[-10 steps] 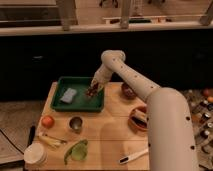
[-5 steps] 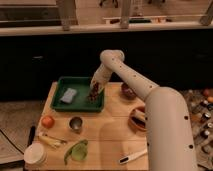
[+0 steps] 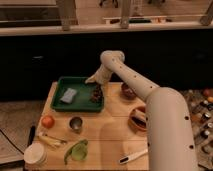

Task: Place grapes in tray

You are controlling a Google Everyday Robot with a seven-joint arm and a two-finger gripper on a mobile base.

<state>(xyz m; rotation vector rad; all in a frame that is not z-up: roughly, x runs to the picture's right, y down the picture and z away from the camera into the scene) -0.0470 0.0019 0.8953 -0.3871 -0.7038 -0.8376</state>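
Left of centre, the gripper [image 3: 95,85] hangs over the right end of the dark green shallow rectangular plastic tray [image 3: 62,102], just above the small dark reddish-purple grapes [image 3: 96,95] inside. Its grip is open. Rising while clamped could drag them out.

The tray [image 3: 82,101] sits at the rear left of the bench [image 3: 110,136]. The grapes [image 3: 96,96] lie in its right end, with the end effector [image 3: 96,86] just above them. A bowl [image 3: 128,91] stands to the right of the tray, and a round fruit [image 3: 48,121] lies in front of it.
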